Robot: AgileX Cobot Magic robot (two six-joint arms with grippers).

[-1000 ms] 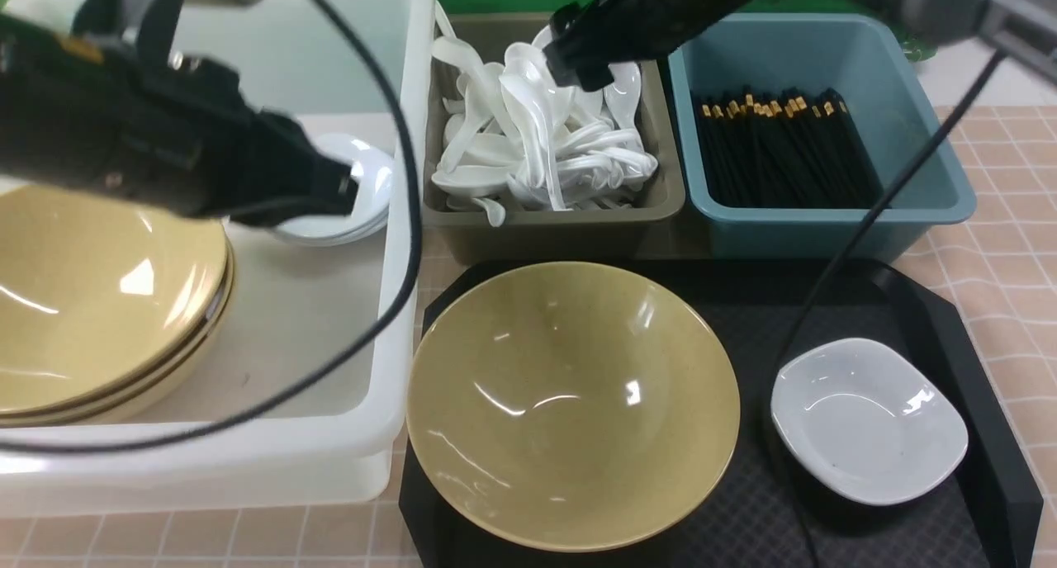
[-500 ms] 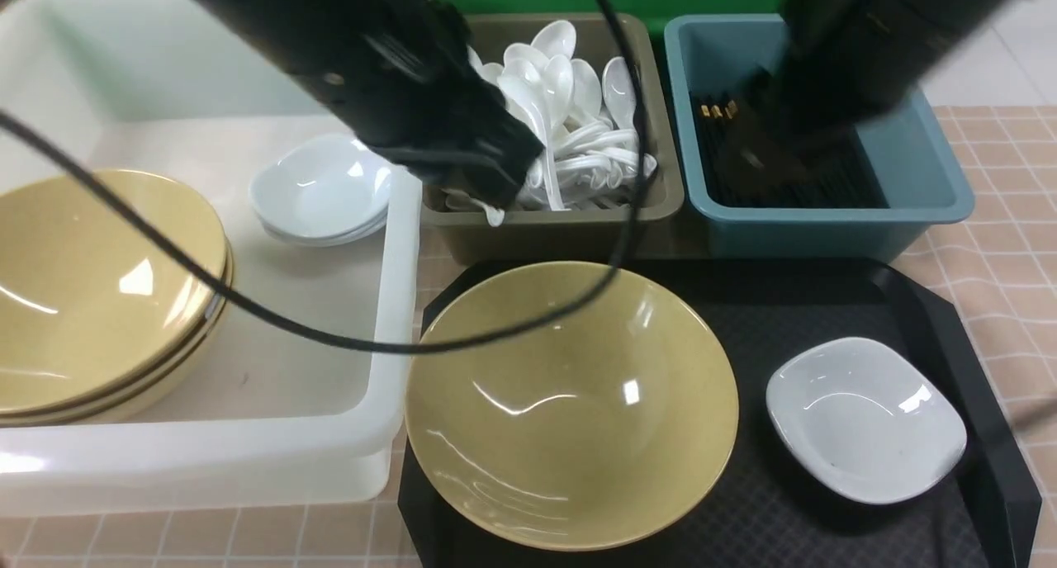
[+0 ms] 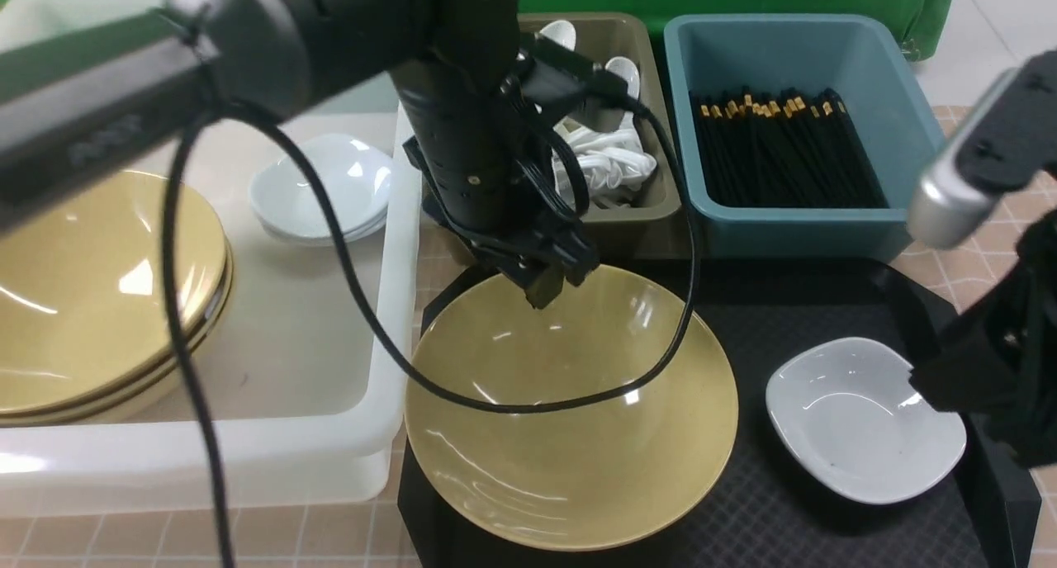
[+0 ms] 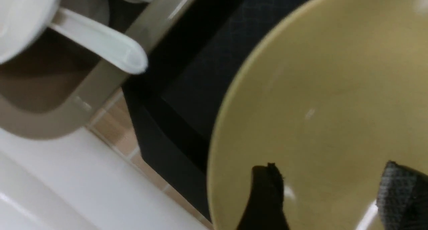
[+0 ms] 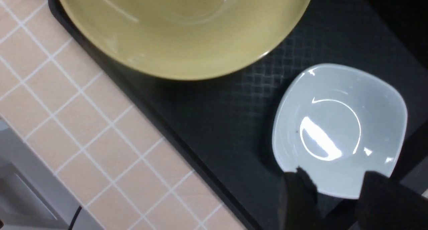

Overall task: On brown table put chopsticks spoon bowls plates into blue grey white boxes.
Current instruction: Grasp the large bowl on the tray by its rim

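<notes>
A yellow bowl [image 3: 570, 419] and a small white plate [image 3: 859, 423] sit on the black tray [image 3: 743, 518]. My left gripper [image 3: 549, 283] hangs open and empty over the bowl's far rim; in the left wrist view [image 4: 331, 180] its jaws are spread above the bowl's inside [image 4: 334, 89]. My right gripper [image 3: 933, 386] is open and empty at the plate's right edge; in the right wrist view [image 5: 337, 183] its jaws stand either side of the plate's rim [image 5: 337, 129], just above it.
The white tub [image 3: 396, 221] holds stacked yellow bowls [image 3: 91, 295] and white plates [image 3: 326, 188]. The olive-grey box [image 3: 628, 213] holds spoons [image 3: 603, 159]. The blue box [image 3: 908, 139] holds chopsticks [image 3: 776, 147]. The brown table [image 3: 1007, 254] shows around the tray. The left arm's cable [image 3: 528, 403] hangs over the bowl.
My left arm swung from the white tub past the spoon box to the bowl on the tray. My right arm moved from the spoon box past the blue box down to the plate.
</notes>
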